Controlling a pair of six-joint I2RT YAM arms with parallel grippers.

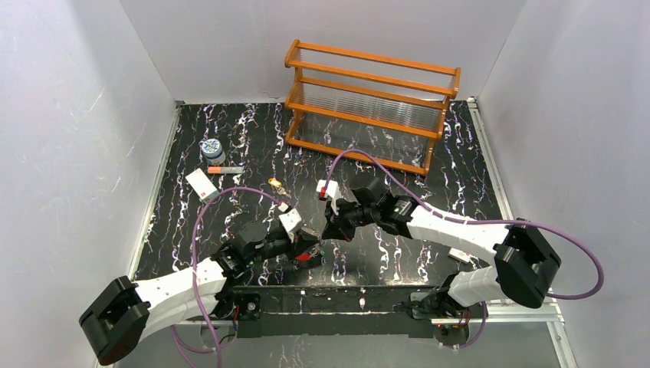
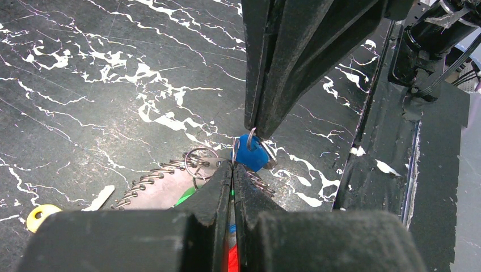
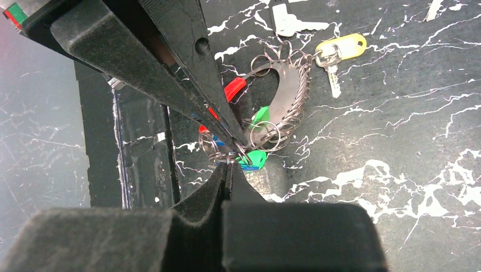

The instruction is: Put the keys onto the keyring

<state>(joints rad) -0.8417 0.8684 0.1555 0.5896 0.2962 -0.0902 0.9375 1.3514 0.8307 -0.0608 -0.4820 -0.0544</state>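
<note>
The keyring (image 3: 286,85) is a curved silvery metal piece with several small wire loops; it also shows in the left wrist view (image 2: 164,181). My left gripper (image 2: 232,165) is shut on one of its wire loops, with red and blue plastic showing between its fingers. My right gripper (image 3: 228,165) is shut on the small ring of a blue key (image 2: 249,154), tip to tip with the left one (image 1: 322,239). A green key (image 3: 261,116) and a red piece (image 3: 233,89) hang at the keyring. A yellow key (image 3: 340,48) and a bare silver key (image 3: 292,24) lie beside it.
A wooden rack (image 1: 372,107) stands at the back. A blue-white jar (image 1: 212,149), an orange-tipped stick (image 1: 224,169) and a white card (image 1: 201,184) lie at the back left. The yellow key (image 1: 274,182) lies beyond the grippers. The table's front rail (image 2: 397,170) is close.
</note>
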